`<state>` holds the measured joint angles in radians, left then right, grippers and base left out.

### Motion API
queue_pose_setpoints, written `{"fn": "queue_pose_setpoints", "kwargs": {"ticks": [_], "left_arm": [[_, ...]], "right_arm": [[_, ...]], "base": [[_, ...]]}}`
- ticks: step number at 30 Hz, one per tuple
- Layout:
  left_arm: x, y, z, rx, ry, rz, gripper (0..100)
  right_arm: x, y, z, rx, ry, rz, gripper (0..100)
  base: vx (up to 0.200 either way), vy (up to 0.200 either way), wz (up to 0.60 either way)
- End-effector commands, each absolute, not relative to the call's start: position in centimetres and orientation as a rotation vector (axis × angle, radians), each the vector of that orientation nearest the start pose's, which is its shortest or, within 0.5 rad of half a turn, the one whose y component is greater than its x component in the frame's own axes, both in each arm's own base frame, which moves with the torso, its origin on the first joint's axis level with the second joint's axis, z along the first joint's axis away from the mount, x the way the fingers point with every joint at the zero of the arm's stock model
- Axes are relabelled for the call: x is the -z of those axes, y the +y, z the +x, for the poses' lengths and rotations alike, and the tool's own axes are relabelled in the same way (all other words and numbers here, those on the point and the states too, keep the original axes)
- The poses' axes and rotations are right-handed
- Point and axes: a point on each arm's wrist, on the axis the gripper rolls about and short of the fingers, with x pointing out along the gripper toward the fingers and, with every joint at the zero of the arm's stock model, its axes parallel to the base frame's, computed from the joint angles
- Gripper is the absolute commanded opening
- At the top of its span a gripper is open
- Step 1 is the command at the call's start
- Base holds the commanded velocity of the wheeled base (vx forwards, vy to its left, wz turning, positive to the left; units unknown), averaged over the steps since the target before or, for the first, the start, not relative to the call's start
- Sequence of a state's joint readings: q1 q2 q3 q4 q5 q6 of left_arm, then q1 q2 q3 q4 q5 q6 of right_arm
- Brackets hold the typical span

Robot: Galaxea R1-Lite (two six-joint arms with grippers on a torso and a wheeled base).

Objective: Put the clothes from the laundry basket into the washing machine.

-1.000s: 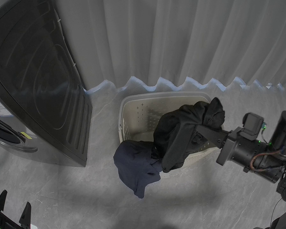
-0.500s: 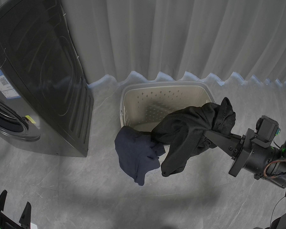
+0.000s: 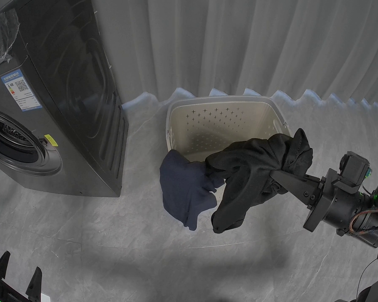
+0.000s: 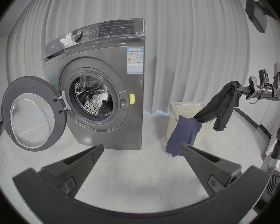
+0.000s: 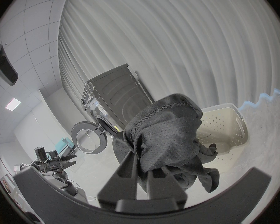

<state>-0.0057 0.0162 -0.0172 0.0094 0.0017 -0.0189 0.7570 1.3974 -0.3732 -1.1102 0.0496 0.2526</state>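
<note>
Right pincer (image 3: 278,175): clamped on the black garment (image 3: 248,168), above the laundry basket (image 3: 222,100).
Left pincer (image 4: 140,148): fingers spread, empty, well apart from the basket.
Clothes: you have two, the black one held and the navy garment (image 3: 185,189) draped over the basket's rim; perhaps a third dark piece (image 4: 105,107) in the drum.
Washing machine (image 3: 71,84): one, door (image 4: 32,112) open.

Your right claw (image 3: 281,176) is matte black, with tapered wedge fingers (image 5: 127,175) on a round black wrist (image 3: 340,204). A small boxy camera (image 3: 355,166) sits on top, a brownish cable (image 3: 367,214) loops beside it, and green lights (image 3: 376,197) glow. Your left claw (image 4: 140,147) has matching black wedge fingers, each with a round screw (image 4: 68,182) near its base.
</note>
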Motion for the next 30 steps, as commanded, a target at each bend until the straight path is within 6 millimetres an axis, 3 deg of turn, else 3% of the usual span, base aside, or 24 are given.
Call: {"fn": "queue_pose_setpoints", "kwargs": {"ticks": [1,25,30], "left_arm": [[-7.6,0.0,-2.2,0.004,0.014,-0.02,100],[-7.7,0.0,-2.2,0.009,0.018,-0.02,100],[-7.7,0.0,-2.2,0.007,0.018,-0.02,100]], "right_arm": [[-19.6,14.2,14.9,-0.815,0.001,0.277,0],[-20.5,14.4,15.5,-0.804,-0.047,0.298,0],[-20.6,14.5,15.7,-0.798,-0.06,0.303,0]], "base": [[0.0,0.2,0.0],[0.0,0.2,0.0],[-0.08,0.0,0.0]]}}
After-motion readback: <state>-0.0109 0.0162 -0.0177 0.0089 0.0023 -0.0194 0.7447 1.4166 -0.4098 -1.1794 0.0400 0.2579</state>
